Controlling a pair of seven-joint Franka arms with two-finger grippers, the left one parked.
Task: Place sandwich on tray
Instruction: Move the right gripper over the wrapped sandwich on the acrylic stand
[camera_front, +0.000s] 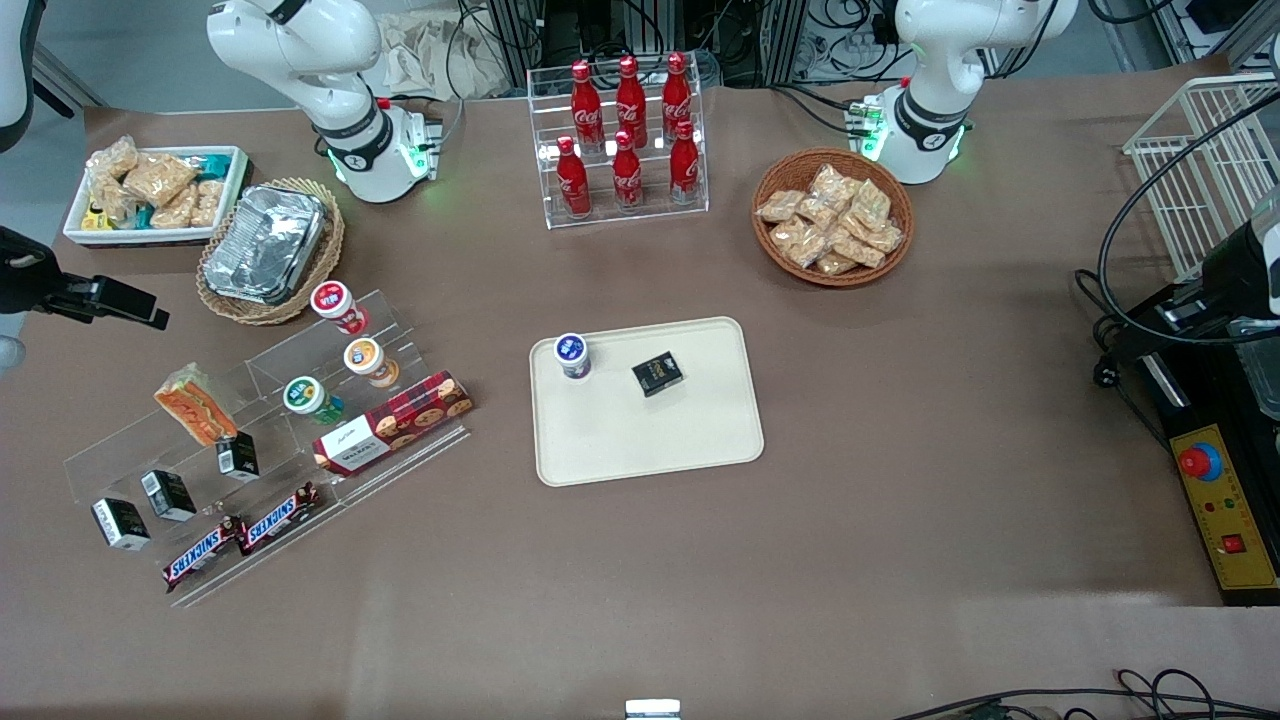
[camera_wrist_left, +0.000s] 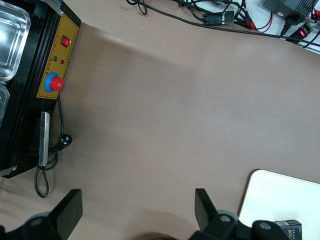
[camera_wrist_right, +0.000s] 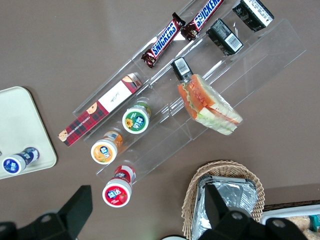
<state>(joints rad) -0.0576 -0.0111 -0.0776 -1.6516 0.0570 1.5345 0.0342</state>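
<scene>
Gripper (camera_wrist_right: 145, 210) jaws wide open, above sandwich (camera_wrist_right: 210, 105).

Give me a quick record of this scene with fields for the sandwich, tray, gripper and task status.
sandwich: sandwich on the clear display stand, toward the working arm's end of the table
tray: tray holds a blue-lidded cup and a small black box
gripper: gripper above the stand, jaws open and empty
status: sandwich not yet picked up

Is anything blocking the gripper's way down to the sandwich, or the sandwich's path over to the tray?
Nothing visible does. The gripper, open, hangs above the acrylic rack; the sandwich lies uncovered on it. Toward the tray, only three low yogurt cups and a biscuit box sit between, easily cleared by lifting.
</scene>
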